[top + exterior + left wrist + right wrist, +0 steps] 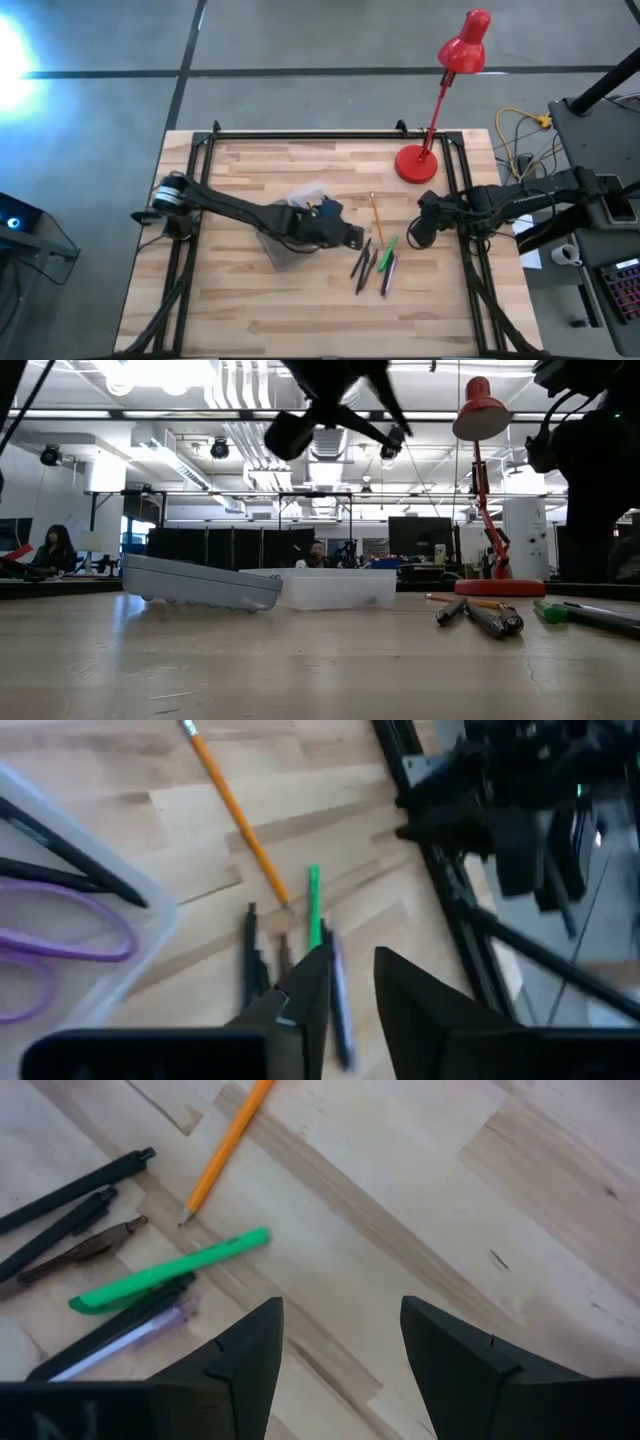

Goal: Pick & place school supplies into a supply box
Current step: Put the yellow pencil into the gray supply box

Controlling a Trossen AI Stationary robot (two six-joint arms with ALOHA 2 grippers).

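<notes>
The left gripper (352, 238) hangs just left of the loose pens, its fingers (305, 995) a narrow gap apart and holding nothing. It is raised off the table, with the open box (285, 225) under the arm to its left. In the left wrist view the scissors (60, 925) and a black pen already lie in the box.

To do this pick well, the left gripper should likely spread a little wider, line its fingers across one pen, not along it, and come down on a single pen, such as the black pens (362, 263) at the near left of the cluster, since they lie close together.

The pencil (376, 213) lies farthest, the green pen (387, 248) beside the purple pen (386, 275).

The right gripper (421, 238) waits right of the cluster, fingers (240, 1355) wide apart and empty, above bare wood.
</notes>
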